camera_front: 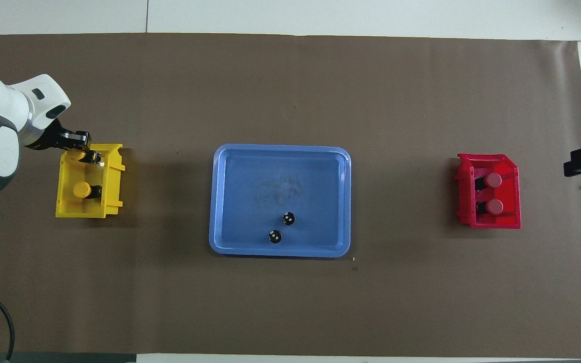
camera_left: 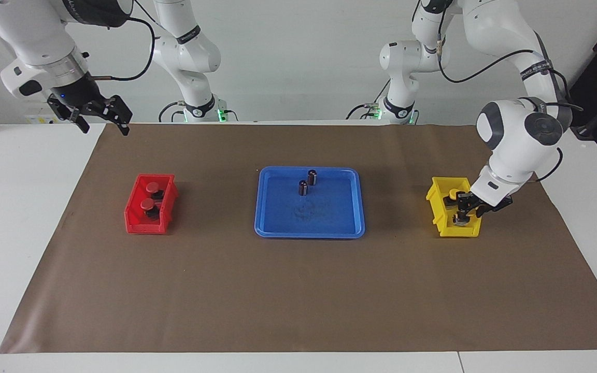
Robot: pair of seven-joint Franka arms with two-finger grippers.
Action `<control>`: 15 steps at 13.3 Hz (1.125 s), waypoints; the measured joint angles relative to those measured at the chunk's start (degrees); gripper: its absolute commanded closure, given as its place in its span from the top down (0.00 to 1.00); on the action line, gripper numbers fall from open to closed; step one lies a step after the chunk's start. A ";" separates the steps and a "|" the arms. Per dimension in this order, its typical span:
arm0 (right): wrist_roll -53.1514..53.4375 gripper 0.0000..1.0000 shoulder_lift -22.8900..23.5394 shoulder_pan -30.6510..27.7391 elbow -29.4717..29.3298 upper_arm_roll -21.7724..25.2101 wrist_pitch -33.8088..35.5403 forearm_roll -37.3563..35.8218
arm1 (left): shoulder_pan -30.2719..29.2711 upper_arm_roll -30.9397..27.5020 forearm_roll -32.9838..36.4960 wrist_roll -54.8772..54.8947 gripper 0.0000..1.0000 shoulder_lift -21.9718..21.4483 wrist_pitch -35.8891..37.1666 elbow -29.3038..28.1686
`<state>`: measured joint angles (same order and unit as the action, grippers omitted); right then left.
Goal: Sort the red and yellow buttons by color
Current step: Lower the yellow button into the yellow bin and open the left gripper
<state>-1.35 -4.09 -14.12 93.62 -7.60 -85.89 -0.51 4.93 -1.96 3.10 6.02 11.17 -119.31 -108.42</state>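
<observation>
A white table (camera_left: 24, 217) carries a brown paper mat (camera_left: 298, 290); mid-frame on it sit a red plastic bin (camera_left: 133, 217), blue rectangular tray (camera_left: 309, 232), yellow plastic bin (camera_left: 436, 199).

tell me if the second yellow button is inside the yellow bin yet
Not yet: the left gripper is still lowering the second yellow button into the yellow bin, beside the first one.

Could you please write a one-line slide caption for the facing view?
Left gripper lowers the last yellow button into the yellow bin; red bin filled, right gripper waits.
</observation>
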 measured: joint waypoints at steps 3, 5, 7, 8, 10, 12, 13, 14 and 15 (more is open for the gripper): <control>0.00 1.00 0.00 0.00 0.02 0.00 0.00 0.00 | 0.00 0.02 0.00 0.10 0.01 -0.19 -0.91 -1.99; 0.00 1.00 0.00 0.00 0.02 0.00 0.00 0.00 | 0.00 0.02 0.00 0.11 0.07 -0.19 -2.52 -3.30; 0.00 1.00 0.00 0.00 0.03 0.00 0.00 0.00 | -0.05 0.01 0.00 0.11 0.31 -0.19 -3.47 -4.06; 0.00 1.00 0.00 0.00 0.03 0.00 0.00 0.00 | -0.24 -0.03 0.00 0.11 0.41 -0.19 -3.60 -4.16; 0.00 1.00 0.00 0.00 0.03 0.00 0.00 0.00 | -0.83 -0.03 0.00 0.20 0.50 -0.26 -3.67 -4.16; 0.00 1.00 0.00 0.00 0.03 0.00 -0.02 0.00 | -1.01 -0.03 0.00 0.27 0.54 -0.37 -3.71 -4.16; 0.00 1.00 0.00 0.00 0.03 0.00 -0.03 0.00 | -1.01 -0.02 0.00 0.28 0.54 -0.43 -3.73 -4.15; 0.00 1.00 0.00 0.00 0.03 0.00 -0.04 0.00 | -1.01 -0.02 0.00 0.28 0.54 -0.49 -3.74 -4.13; 0.00 1.00 0.00 0.00 0.03 0.00 -0.04 0.00 | -1.01 -0.02 0.00 0.28 0.55 -0.53 -3.75 -4.12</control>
<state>-1.35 -4.09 -14.12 93.64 -7.60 -85.92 -0.51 3.93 -1.97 3.11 6.30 10.64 -123.06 -112.55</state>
